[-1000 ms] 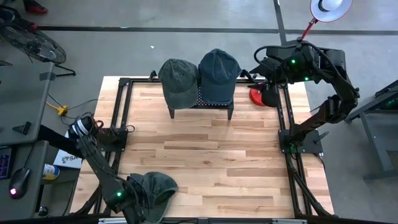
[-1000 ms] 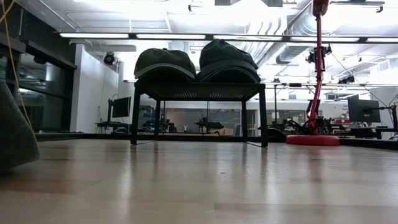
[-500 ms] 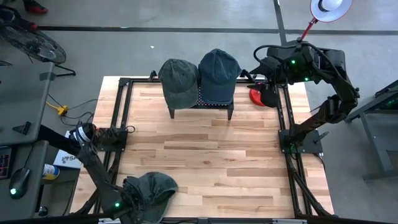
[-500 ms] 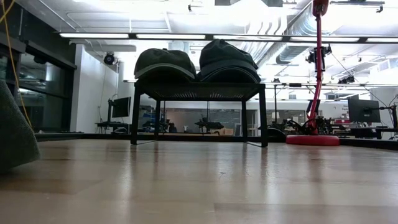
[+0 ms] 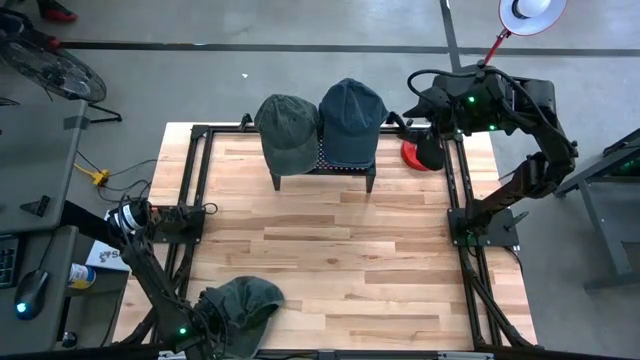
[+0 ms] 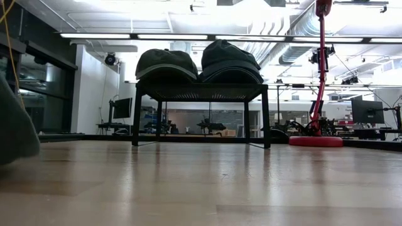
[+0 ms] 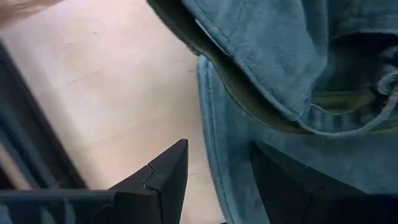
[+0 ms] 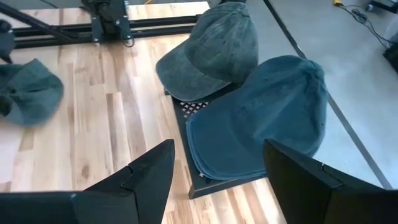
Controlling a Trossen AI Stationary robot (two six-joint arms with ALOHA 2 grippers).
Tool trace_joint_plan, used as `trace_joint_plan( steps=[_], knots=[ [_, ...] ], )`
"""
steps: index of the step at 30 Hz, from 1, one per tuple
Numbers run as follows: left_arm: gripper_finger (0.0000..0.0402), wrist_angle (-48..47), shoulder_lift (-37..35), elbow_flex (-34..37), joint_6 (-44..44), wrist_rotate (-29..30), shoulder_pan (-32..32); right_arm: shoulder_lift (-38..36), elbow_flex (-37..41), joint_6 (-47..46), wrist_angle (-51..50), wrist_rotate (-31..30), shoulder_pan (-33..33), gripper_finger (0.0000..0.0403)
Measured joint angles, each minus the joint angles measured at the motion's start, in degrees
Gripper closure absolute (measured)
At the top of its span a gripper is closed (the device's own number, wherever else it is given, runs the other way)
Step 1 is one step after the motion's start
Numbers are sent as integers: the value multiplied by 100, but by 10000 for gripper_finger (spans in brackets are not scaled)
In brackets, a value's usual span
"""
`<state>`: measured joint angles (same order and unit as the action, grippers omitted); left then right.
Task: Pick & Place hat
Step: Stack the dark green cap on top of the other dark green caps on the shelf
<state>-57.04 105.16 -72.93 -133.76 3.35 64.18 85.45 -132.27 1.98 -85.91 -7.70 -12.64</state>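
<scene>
A grey-green hat (image 5: 245, 300) lies crumpled at the near left corner of the wooden tabletop (image 5: 340, 250), its fabric passing between the parted fingers of the left end effector (image 7: 214, 177); whether those fingers actually grip it cannot be told. Two more hats, an olive one (image 5: 287, 128) and a dark blue one (image 5: 351, 120), rest side by side on a black stand (image 5: 330, 168) at the far edge. The right end effector (image 8: 214, 171) hangs part open and empty beyond the stand, near a red lamp base (image 5: 413, 155)
</scene>
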Motion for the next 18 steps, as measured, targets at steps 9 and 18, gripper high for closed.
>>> trace_joint_plan(
  steps=[9, 18],
  knots=[
    [248, 251, 0, 34, 145, 343, -1, 2, 0, -53, -2, -322, 0, 164],
    [389, 589, -39, 15, 475, 639, -4, 2, 0, -309, -37, -327, 1, 164]
  ],
)
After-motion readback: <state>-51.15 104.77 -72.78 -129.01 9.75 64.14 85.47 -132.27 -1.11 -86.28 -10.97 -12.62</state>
